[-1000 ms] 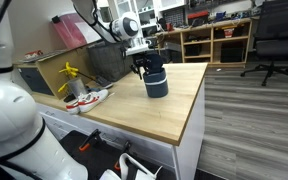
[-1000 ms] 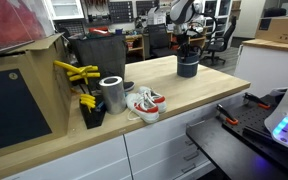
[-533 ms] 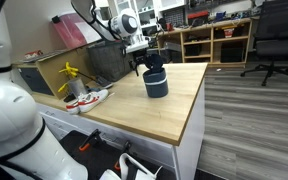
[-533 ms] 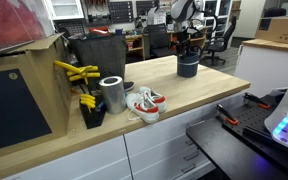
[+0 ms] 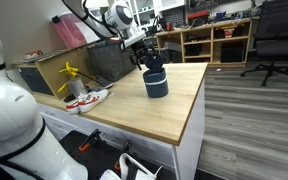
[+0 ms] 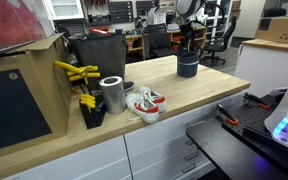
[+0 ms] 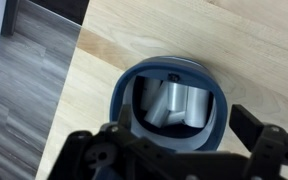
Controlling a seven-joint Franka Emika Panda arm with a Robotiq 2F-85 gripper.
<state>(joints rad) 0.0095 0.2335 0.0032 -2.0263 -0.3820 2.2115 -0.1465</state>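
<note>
A dark blue cup [image 5: 156,84] stands upright on the wooden table [image 5: 174,112], near its far end in the other exterior view, where the cup [image 6: 188,67] shows against the shelves. My gripper [image 5: 147,63] hangs just above the cup's mouth, open and holding nothing. In the wrist view I look straight down into the cup [image 7: 174,66]. Silver metal cylinders [image 7: 176,104] lie inside it. My gripper [image 7: 184,125] frames the cup, with one finger at each side of the rim and apart from it.
A pair of white and red shoes [image 6: 144,102] lies next to a silver can [image 6: 112,93] and yellow tools [image 6: 76,72]. A black box [image 6: 99,50] stands behind them. The table's edge [image 5: 199,105] drops to the floor; an office chair [image 5: 274,40] stands beyond.
The jaws have opened wide and my gripper has risen a little from the cup's mouth. The silver pieces stay inside the cup.
</note>
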